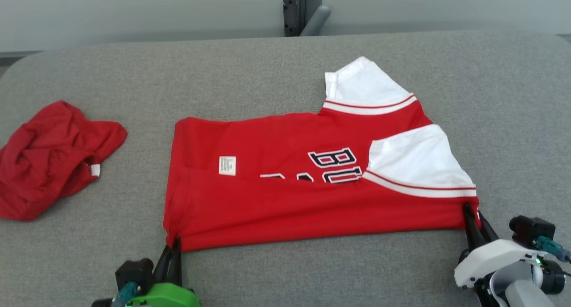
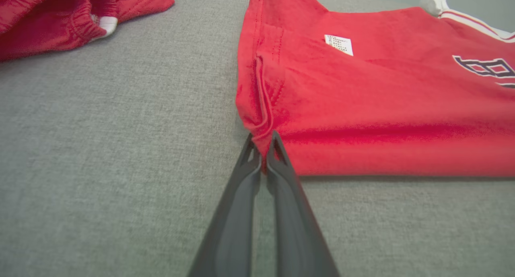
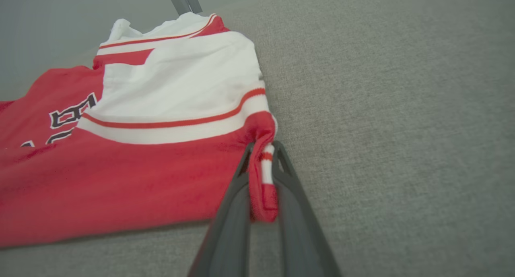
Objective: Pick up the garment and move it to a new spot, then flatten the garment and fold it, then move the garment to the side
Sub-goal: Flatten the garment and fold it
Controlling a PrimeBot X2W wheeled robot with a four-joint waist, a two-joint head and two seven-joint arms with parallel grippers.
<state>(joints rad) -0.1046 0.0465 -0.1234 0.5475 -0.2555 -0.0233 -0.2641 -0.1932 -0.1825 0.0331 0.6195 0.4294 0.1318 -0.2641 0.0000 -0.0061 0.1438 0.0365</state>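
A red shirt (image 1: 290,195) with white sleeves lies folded lengthwise in the middle of the grey worktop (image 1: 267,66) (a white label (image 1: 227,165) faces up). The left tool (image 1: 175,245) is clamped on its near left corner, and the right tool (image 1: 468,211) on its near right corner, beside the sleeve. A crumpled red cloth (image 1: 49,159) sits well apart at the left.

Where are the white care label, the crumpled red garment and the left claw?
white care label (image 1: 227,165): head view, centre of the tag.
crumpled red garment (image 1: 53,157): head view, middle of the bunched cloth.
left claw (image 2: 263,139): left wrist view, midway between its two tips.
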